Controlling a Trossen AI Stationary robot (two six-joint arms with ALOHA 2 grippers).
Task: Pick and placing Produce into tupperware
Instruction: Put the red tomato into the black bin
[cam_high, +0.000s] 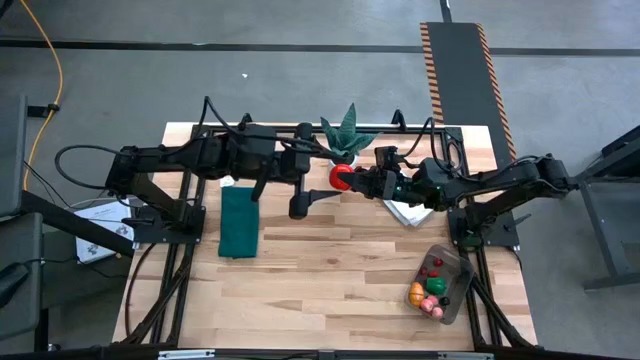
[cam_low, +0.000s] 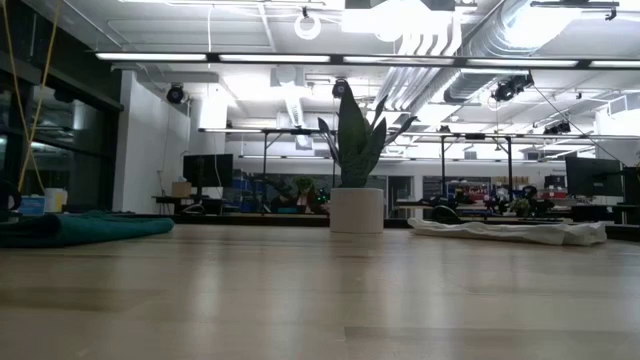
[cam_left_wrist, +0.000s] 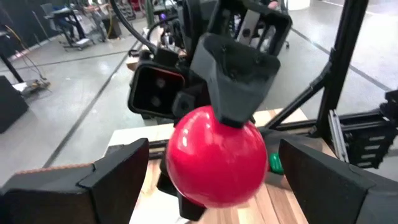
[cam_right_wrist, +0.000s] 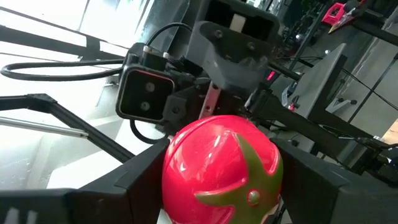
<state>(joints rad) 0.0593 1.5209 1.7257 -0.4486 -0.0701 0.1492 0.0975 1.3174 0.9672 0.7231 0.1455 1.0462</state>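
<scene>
A shiny red toy tomato (cam_high: 341, 177) with a green star-shaped calyx (cam_right_wrist: 239, 177) hangs high over the middle of the table, in front of the plant pot. My right gripper (cam_high: 354, 181) reaches in from the right and is shut on it. My left gripper (cam_high: 326, 187) comes from the left and is open. Its two fingers (cam_left_wrist: 118, 177) stand on either side of the tomato (cam_left_wrist: 214, 155) with a gap to it. The tupperware (cam_high: 458, 290) lies on the table near the front right corner, with several pieces of produce (cam_high: 428, 290) inside. My right gripper pinches the tomato between its two fingers, one on each of two opposite sides (cam_right_wrist: 171, 180). The fingers come from the table's right, nearly level, slanting a little upward. The tomato is lifted clear of the table, its calyx turned toward my right wrist.
A spiky green plant in a white pot (cam_high: 347, 140) stands at the far edge, just behind the grippers. A folded white cloth (cam_high: 405, 212) lies under my right arm. A dark green mat (cam_high: 238, 222) lies on the left. Bare wood fills the near middle.
</scene>
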